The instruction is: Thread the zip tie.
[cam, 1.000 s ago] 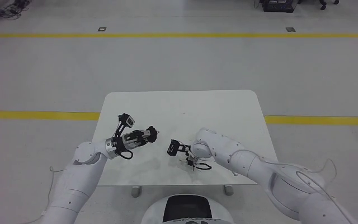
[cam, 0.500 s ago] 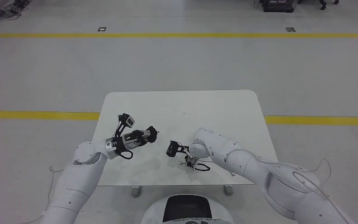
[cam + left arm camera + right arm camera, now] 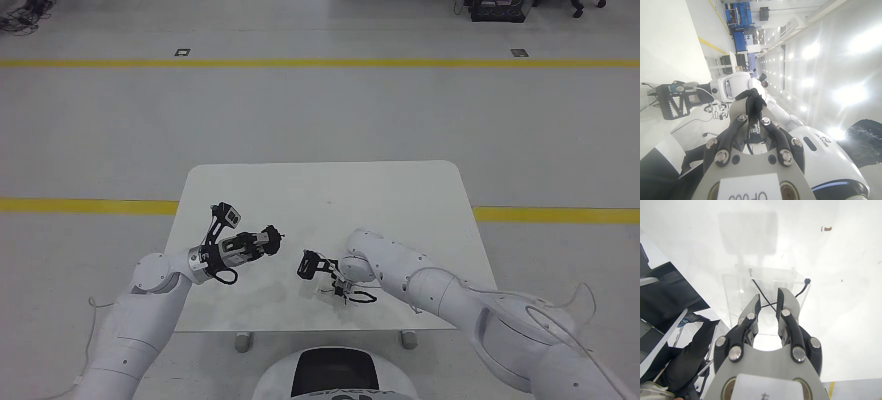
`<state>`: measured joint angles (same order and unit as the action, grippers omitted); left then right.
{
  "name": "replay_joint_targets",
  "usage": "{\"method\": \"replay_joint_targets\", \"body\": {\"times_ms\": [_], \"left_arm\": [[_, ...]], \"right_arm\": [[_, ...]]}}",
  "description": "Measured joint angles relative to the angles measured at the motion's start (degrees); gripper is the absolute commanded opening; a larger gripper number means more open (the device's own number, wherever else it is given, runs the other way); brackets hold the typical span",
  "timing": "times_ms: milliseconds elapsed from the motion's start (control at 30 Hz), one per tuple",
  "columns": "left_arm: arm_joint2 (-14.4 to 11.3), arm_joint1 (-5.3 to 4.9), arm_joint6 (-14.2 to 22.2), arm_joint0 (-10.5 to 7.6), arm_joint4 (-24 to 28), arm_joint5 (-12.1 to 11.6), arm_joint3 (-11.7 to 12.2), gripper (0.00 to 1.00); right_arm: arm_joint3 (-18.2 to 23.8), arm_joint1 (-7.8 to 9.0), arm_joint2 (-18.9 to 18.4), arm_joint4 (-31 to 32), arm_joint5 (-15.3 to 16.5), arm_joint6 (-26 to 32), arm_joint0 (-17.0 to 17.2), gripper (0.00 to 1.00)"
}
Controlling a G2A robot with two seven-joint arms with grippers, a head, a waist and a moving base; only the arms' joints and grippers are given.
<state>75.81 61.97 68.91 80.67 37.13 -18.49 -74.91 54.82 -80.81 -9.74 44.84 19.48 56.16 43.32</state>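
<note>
1. Shifting only a touch over the last second, the right gripper (image 3: 307, 265) has edged slightly toward the robot's side of the table (image 3: 400, 190). The forearm has barely moved with it.
2. The left gripper (image 3: 276, 239) has stayed put, held above the table and well apart from the right one.
3. The right fingers (image 3: 780, 298) are spread. Between them, farther off, two black ties (image 3: 755, 284) cross inside a clear box (image 3: 783, 281). I cannot tell whether the fingertips touch them yet.
4. The left fingers (image 3: 753, 106) are pressed together. A thin black strip (image 3: 748, 140) runs back between them toward the palm. It is probably a tie already held, though its ends are hidden.
5. What this means:
   - The small move looks like fine alignment over the crossing ties, not a grasp, since the fingers have not closed.
   - Nothing is threaded so far: no tail is near any head.
   - The right gripper probably needs to settle on one tie only. The crossing makes pinching both a risk.
</note>
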Motion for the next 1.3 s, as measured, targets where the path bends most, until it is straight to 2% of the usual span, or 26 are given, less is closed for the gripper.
{"method": "replay_joint_targets", "body": {"times_ms": [500, 600, 767, 1033, 1300], "left_arm": [[0.0, 0.00, 0.0, 0.00, 0.0, 0.0, 0.0, 0.00], [0.0, 0.00, 0.0, 0.00, 0.0, 0.0, 0.0, 0.00], [0.0, 0.00, 0.0, 0.00, 0.0, 0.0, 0.0, 0.00], [0.0, 0.00, 0.0, 0.00, 0.0, 0.0, 0.0, 0.00], [0.0, 0.00, 0.0, 0.00, 0.0, 0.0, 0.0, 0.00]], "right_arm": [[-1.2, -0.65, 0.0, -0.5, 0.0, 0.6, 0.4, 0.14], [-1.7, -0.84, 0.0, -0.5, 0.0, 0.7, 0.4, 0.11], [-2.2, -1.09, 0.0, -0.8, 0.0, 0.8, 0.4, 0.00], [-2.2, -1.20, 0.0, -0.7, 0.0, 1.2, 0.2, 0.00], [0.5, -0.20, 0.0, -1.2, 0.0, 2.3, -0.6, 0.00]]}}
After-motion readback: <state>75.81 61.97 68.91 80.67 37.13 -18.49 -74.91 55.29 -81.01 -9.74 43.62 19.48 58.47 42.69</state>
